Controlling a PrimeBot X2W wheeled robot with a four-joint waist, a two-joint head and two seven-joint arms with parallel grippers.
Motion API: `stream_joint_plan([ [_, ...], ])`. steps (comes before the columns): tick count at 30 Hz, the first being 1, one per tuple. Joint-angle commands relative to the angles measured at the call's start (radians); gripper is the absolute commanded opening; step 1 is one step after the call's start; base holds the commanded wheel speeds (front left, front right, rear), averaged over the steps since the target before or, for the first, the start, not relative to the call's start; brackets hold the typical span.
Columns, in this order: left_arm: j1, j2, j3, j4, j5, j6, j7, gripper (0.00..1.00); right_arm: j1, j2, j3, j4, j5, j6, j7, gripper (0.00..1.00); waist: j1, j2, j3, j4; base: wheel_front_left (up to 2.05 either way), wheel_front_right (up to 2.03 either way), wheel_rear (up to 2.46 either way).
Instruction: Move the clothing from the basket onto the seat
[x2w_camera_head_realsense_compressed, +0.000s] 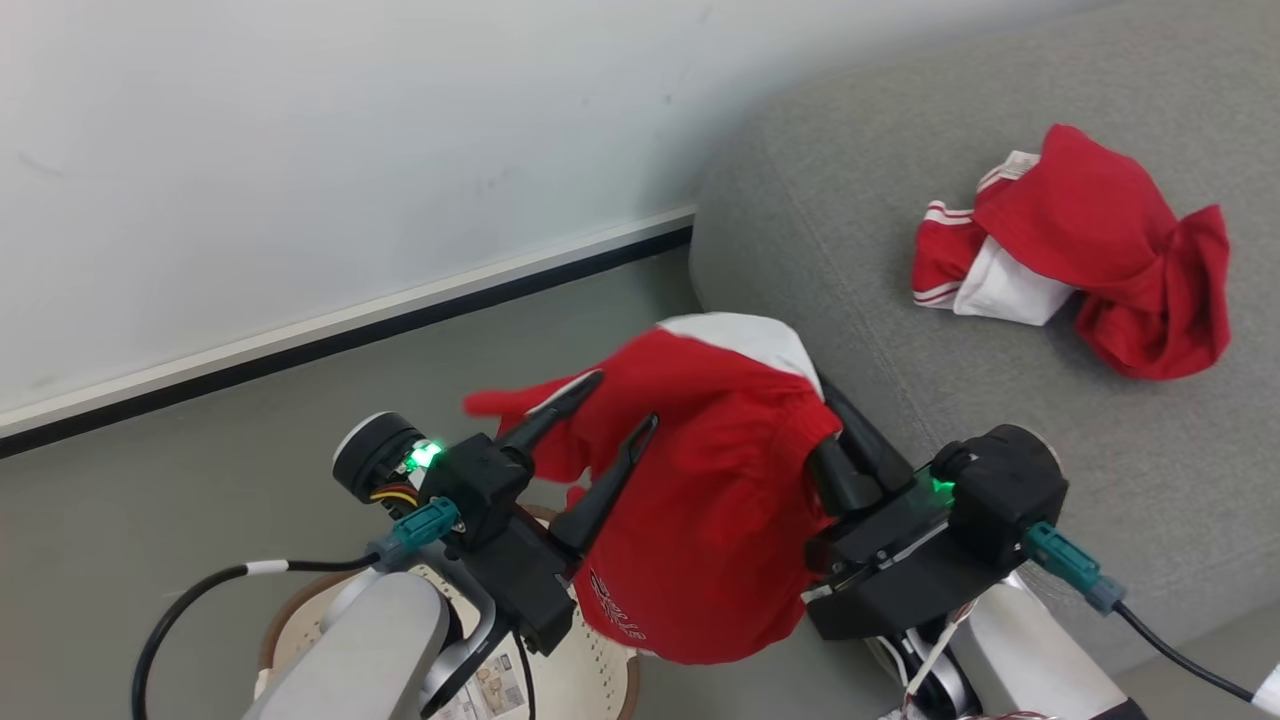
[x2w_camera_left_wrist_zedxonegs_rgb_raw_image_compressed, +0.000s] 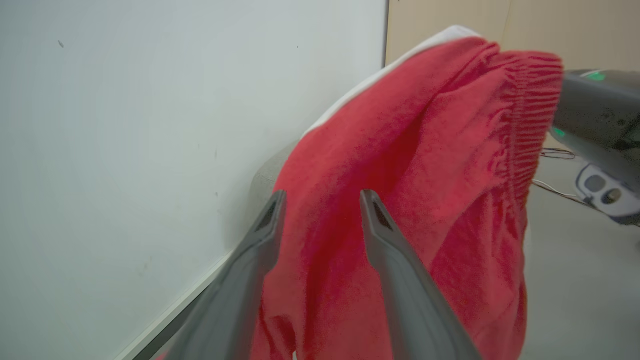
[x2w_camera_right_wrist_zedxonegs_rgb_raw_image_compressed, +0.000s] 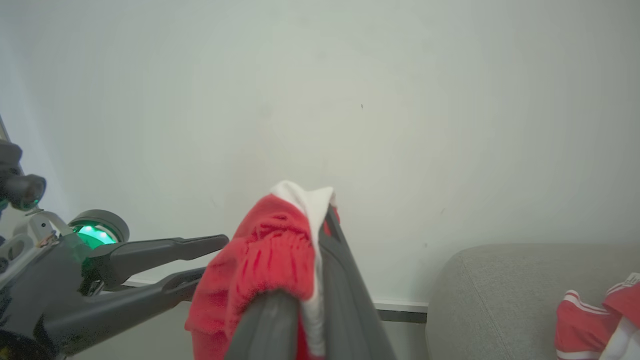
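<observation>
A piece of the red clothing (x2w_camera_head_realsense_compressed: 700, 510) with a white inner part hangs in the air over the floor, between the basket and the seat. My right gripper (x2w_camera_head_realsense_compressed: 835, 440) is shut on its gathered top edge; the right wrist view shows its fingers (x2w_camera_right_wrist_zedxonegs_rgb_raw_image_compressed: 345, 280) pinching red and white fabric (x2w_camera_right_wrist_zedxonegs_rgb_raw_image_compressed: 270, 245). My left gripper (x2w_camera_head_realsense_compressed: 622, 400) stands open at the cloth's left side, and the red fabric (x2w_camera_left_wrist_zedxonegs_rgb_raw_image_compressed: 425, 165) shows just beyond its spread fingers (x2w_camera_left_wrist_zedxonegs_rgb_raw_image_compressed: 395, 260). Another red garment (x2w_camera_head_realsense_compressed: 1080, 250) with white stripes lies crumpled on the grey seat (x2w_camera_head_realsense_compressed: 900, 150). The basket (x2w_camera_head_realsense_compressed: 590, 680) is partly hidden under my left arm.
A white wall (x2w_camera_head_realsense_compressed: 300, 150) with a dark baseboard runs behind the grey floor (x2w_camera_head_realsense_compressed: 150, 500). The seat's rounded corner (x2w_camera_right_wrist_zedxonegs_rgb_raw_image_compressed: 480, 295) stands close to the wall. Cables trail from both wrists. My left gripper (x2w_camera_right_wrist_zedxonegs_rgb_raw_image_compressed: 212, 257) shows at the right wrist view's left.
</observation>
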Motion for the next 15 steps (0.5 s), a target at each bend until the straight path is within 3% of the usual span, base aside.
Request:
stream_joint_plan([
  [1,-0.004,0.012,-0.001,0.002,-0.004,0.004,0.004,1.00,-0.007,0.002,-0.015,-0.009,-0.010,0.000,-0.001,0.00,-0.0001,-0.0001,0.010,-0.026,0.00,0.00,0.00],
  [15,-0.015,0.049,-0.024,-0.014,-0.016,0.007,0.038,1.00,0.014,0.018,-0.118,-0.082,-0.041,0.000,-0.001,0.00,-0.0001,-0.0001,0.054,-0.189,0.00,0.00,0.00],
])
